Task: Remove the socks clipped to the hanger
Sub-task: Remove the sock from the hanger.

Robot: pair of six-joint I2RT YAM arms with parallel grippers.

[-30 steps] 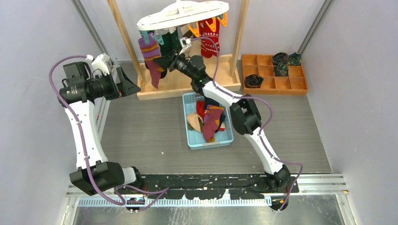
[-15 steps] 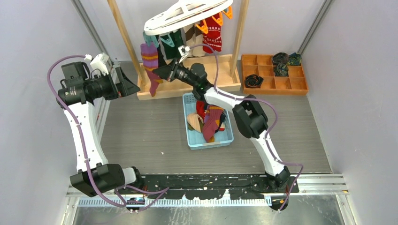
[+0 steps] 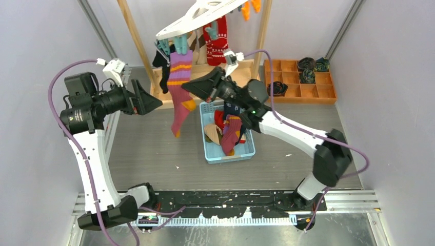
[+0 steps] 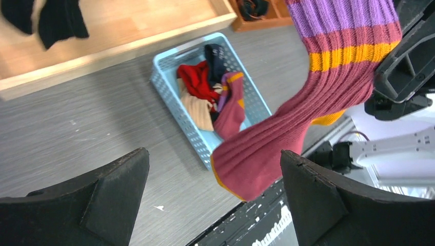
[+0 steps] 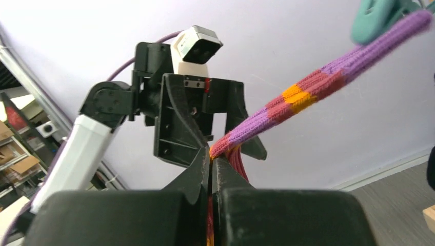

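The white hanger (image 3: 205, 13) hangs tilted at the top of the wooden rack. From a teal clip (image 3: 179, 45) on it hangs a purple-striped sock (image 3: 178, 87), pulled taut. My right gripper (image 3: 189, 88) is shut on that sock's middle; in the right wrist view the fabric (image 5: 308, 89) runs from the closed tips (image 5: 211, 154) up to the clip (image 5: 379, 18). My left gripper (image 3: 151, 101) stands open just left of the sock, whose toe (image 4: 267, 164) shows beyond its fingers (image 4: 118, 189). A red patterned sock (image 3: 218, 43) and dark socks (image 3: 163, 64) stay clipped.
A light blue basket (image 3: 228, 154) on the grey table holds several loose socks. The wooden rack's base (image 3: 205, 89) lies behind it. An orange compartment tray (image 3: 302, 82) with rolled dark socks sits at the back right.
My right gripper closed on the purple-striped sock and pulled it toward me and rightward, tilting the hanger steeply. My left gripper shifted slightly right, staying open.
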